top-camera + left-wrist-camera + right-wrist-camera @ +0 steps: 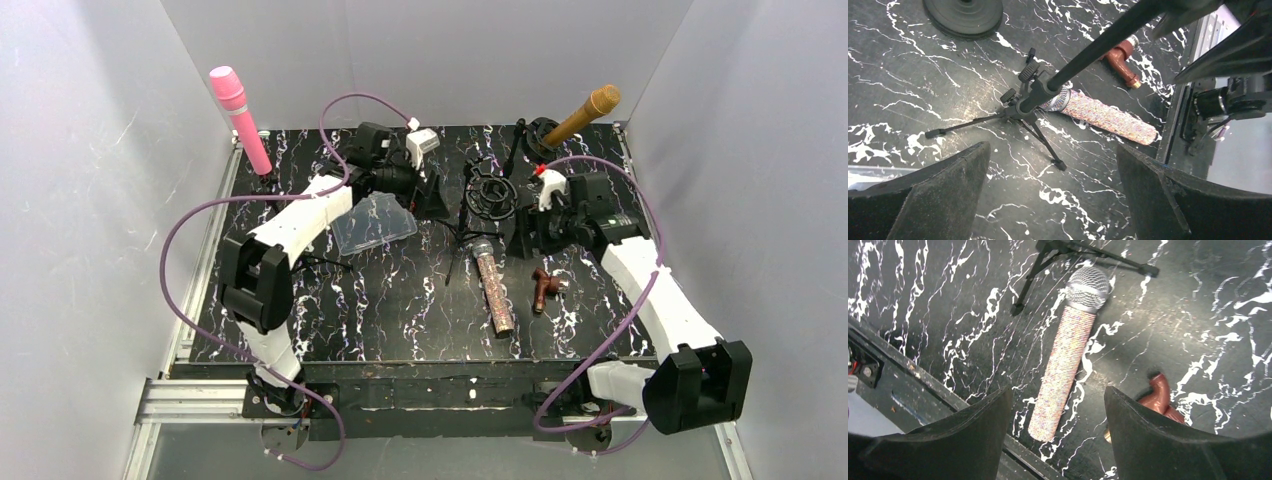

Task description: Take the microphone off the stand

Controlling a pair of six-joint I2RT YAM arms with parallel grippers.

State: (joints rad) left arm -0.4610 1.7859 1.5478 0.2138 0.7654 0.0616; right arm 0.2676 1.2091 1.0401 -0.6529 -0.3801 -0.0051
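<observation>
**Microphone (1068,350) lying flat on the desk (1198,315), its head just beside the feet of the tripod stand (487,200).**
The barrel is rigid and glitter-wrapped, the head wire mesh. It is judged moderately heavy, rough rather than slippery, and liable to roll. Take hold across mid-barrel, away from the tripod stand, and avoid the mesh, which may dent. Left fingers (923,200) and right fingers (1158,440) both stand wide apart, holding nothing.

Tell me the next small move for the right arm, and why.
Probably raise the right end effector and draw it back. The glittery microphone already lies flat on the table beside the tripod stand, whose mount looks empty. The end effector hangs open above the microphone, holding nothing, so the removal looks done.
</observation>
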